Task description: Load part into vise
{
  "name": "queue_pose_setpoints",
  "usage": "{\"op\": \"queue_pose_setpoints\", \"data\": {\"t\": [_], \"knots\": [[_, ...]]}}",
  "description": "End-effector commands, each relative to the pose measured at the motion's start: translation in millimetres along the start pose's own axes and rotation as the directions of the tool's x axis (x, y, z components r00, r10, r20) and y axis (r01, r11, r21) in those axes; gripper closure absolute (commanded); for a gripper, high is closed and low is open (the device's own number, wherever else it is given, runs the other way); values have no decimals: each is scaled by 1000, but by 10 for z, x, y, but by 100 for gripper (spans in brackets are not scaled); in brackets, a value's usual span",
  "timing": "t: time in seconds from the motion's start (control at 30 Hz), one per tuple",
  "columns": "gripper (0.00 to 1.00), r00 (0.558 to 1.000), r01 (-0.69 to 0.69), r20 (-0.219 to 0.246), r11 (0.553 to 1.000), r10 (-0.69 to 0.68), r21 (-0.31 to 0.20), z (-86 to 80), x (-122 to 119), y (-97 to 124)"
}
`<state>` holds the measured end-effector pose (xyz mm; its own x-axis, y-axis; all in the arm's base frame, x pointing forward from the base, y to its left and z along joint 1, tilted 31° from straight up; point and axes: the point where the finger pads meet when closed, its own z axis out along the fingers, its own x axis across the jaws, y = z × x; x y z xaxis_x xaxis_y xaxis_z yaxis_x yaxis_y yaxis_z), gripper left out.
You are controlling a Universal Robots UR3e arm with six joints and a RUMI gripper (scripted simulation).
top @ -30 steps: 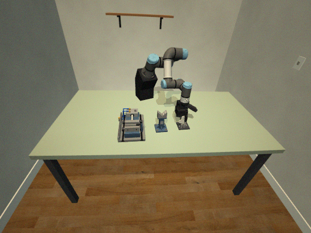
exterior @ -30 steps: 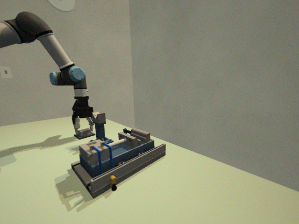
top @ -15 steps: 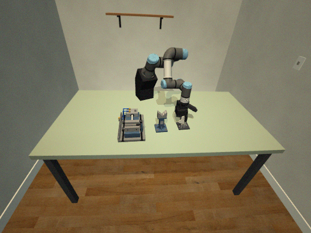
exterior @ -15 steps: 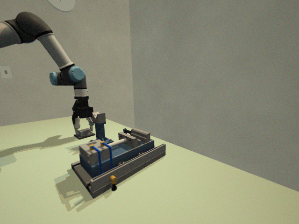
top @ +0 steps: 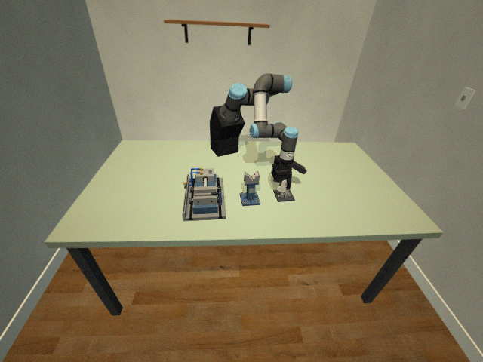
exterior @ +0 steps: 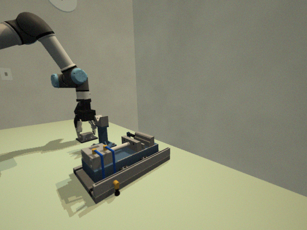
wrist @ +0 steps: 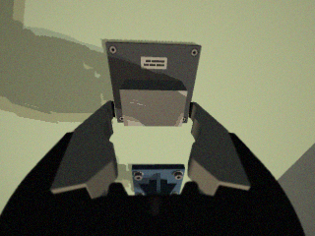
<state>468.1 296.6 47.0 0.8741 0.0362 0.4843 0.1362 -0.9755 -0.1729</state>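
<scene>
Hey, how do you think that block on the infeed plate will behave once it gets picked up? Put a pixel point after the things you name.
The block (exterior: 86, 136) (wrist: 154, 107) looks like bare metal, so probably stiff and somewhat heavy for its size. Its smooth, flat faces might slip a little, but its low, boxy shape makes rolling unlikely.

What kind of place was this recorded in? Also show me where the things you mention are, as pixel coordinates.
Probably a small machining or robotics test cell: a robot arm (top: 260, 107) (exterior: 55, 50), a vise with a pneumatic cylinder (top: 210, 169) (exterior: 95, 154), and a V-block stand (top: 250, 188) (exterior: 102, 131) share one table (top: 136, 228) (exterior: 210, 198).

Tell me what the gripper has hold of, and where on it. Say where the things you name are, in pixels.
Nothing is held: the gripper (top: 285, 185) (exterior: 86, 134) (wrist: 152, 102) is open around the block (exterior: 86, 136) (wrist: 154, 107), which sits on the infeed plate (exterior: 81, 141) (wrist: 154, 53).
</scene>
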Motion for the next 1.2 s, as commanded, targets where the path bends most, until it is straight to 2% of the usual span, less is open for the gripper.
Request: {"op": "queue_pose_setpoints", "data": {"t": [0.0,0.3,0.33,1.17], "knots": [[49,1000,0,-3,1000,0,1,-8,9,-4],[49,1000,0,-3,1000,0,1,-8,9,-4],[100,1000,0,-3,1000,0,1,-8,9,-4],[100,1000,0,-3,1000,0,1,-8,9,-4]]}}
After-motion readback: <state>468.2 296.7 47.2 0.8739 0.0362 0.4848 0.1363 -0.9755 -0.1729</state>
